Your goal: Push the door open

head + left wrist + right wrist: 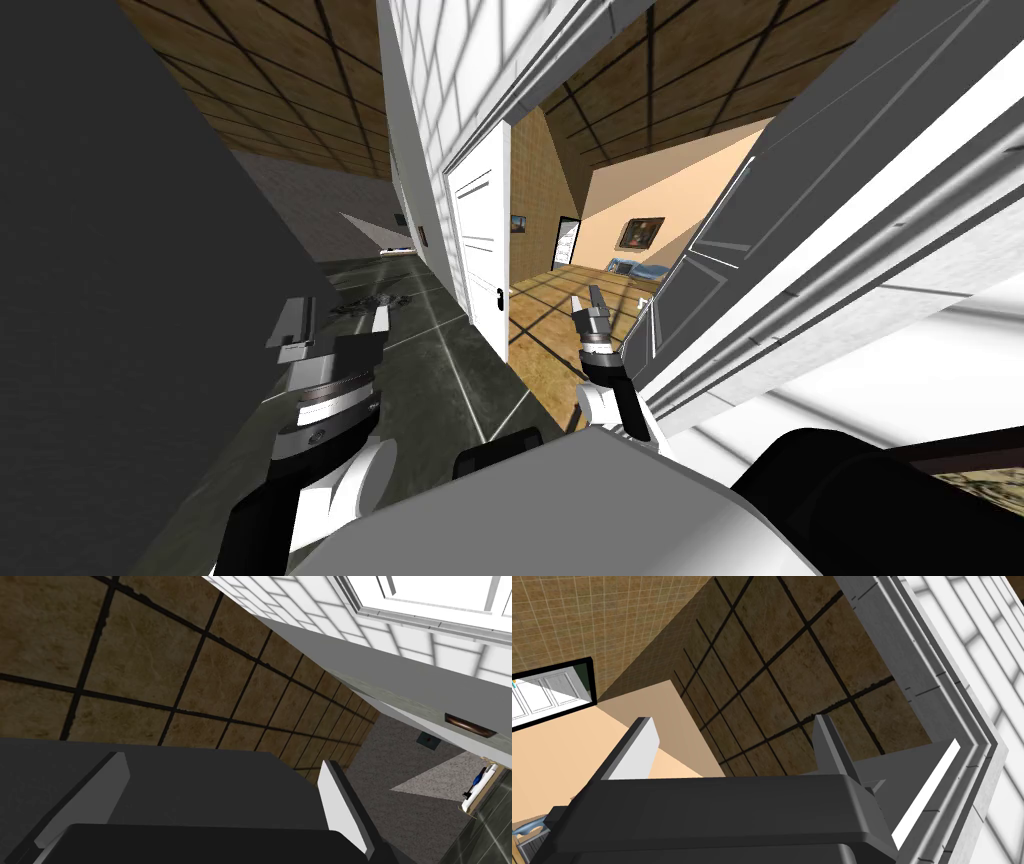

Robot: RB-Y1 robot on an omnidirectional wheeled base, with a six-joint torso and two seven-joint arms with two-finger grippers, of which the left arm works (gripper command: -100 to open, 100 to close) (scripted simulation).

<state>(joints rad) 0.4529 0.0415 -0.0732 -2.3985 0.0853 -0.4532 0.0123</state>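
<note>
Dark hallway floor (430, 370), white door (478, 235) ajar, right tool (588, 298) wide in doorway, left tool (337, 318) wide, dark slab (120, 250) blocking left side

white panelled door (478, 245) (dark handle), ajar

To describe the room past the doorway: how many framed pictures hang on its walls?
2 framed pictures: one on the peach wall, one on the brown tiled wall. Others may be hidden.

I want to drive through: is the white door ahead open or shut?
Open: the door stands ajar, and the right end effector sits in the gap, with another room beyond.
</note>
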